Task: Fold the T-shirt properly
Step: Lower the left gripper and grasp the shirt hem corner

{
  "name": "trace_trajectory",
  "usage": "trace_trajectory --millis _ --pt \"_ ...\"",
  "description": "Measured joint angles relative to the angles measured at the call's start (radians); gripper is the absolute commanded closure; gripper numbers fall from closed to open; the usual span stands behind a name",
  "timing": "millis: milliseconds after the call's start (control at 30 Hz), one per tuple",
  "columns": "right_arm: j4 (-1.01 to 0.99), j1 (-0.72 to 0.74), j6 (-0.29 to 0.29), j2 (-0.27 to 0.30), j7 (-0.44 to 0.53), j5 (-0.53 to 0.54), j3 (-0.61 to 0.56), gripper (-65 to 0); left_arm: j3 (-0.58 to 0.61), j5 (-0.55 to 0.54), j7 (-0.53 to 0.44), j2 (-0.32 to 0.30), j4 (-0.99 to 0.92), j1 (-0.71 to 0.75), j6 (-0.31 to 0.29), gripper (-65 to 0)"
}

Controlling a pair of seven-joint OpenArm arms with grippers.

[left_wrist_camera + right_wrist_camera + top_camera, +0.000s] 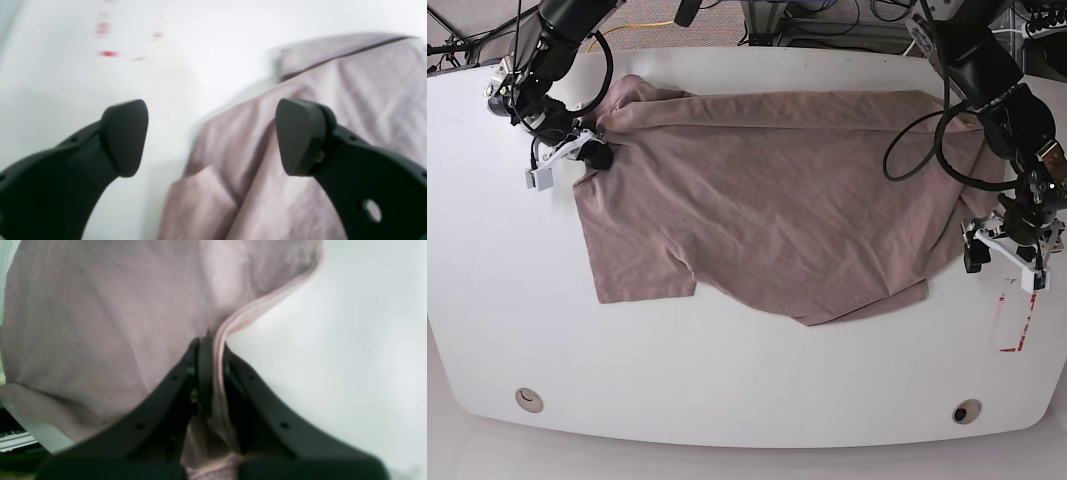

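base view: the thin mauve short-sleeved t-shirt (767, 210) lies spread across the white table (727, 380), long axis running side to side.
the right gripper (587, 152) is clamped on its hem edge at one end; the left gripper (1002, 250), jaws wide apart, hovers just off the opposite edge, holding nothing.

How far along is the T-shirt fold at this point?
Early. Done: one long edge of the T-shirt is turned over along the far side. In hand: the right gripper is shut on its hem; the left gripper hangs open beside the cloth. Left: nearly every fold, as it lies spread and rumpled.
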Motion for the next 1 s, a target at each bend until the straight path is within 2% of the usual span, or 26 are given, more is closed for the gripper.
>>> trace_trajectory --millis 67,233,400,533,633,767,900,1000 --pt "0.0 0.0 0.0 0.0 0.0 -0.001 0.0 0.0 -0.006 0.005 -0.013 -0.003 -0.084 -0.045 0.006 -56.7" --pt "0.0 0.0 0.0 0.0 0.001 -0.002 0.0 0.0 -0.006 0.003 -0.178 -0.007 -0.313 -0.118 0.043 -56.7" --pt "0.0 0.0 0.0 0.0 -0.001 -0.003 -0.001 0.0 -0.005 0.014 -0.232 -0.003 -0.529 -0.188 0.057 -56.7" --pt "0.0 0.0 0.0 0.0 0.0 -0.002 -0.001 0.0 -0.005 0.005 -0.292 -0.004 -0.598 -0.223 0.057 -56.7" --pt "0.0 0.0 0.0 0.0 0.0 -0.002 -0.001 0.0 -0.009 0.008 -0.332 0.019 -0.654 -0.249 0.067 -56.7" --pt "0.0 0.0 0.0 0.0 0.0 0.0 -0.001 0.0 -0.002 -0.002 -0.347 0.051 -0.712 -0.269 0.052 -56.7" --pt "0.0 0.0 0.0 0.0 -0.001 -0.003 -0.001 0.0 -0.008 -0.004 -0.43 0.071 -0.793 -0.308 0.061 -56.5" --pt "0.002 0.0 0.0 0.0 -0.001 -0.003 -0.001 0.0 -0.006 -0.009 -0.434 0.085 -0.82 -0.319 0.056 -56.5"
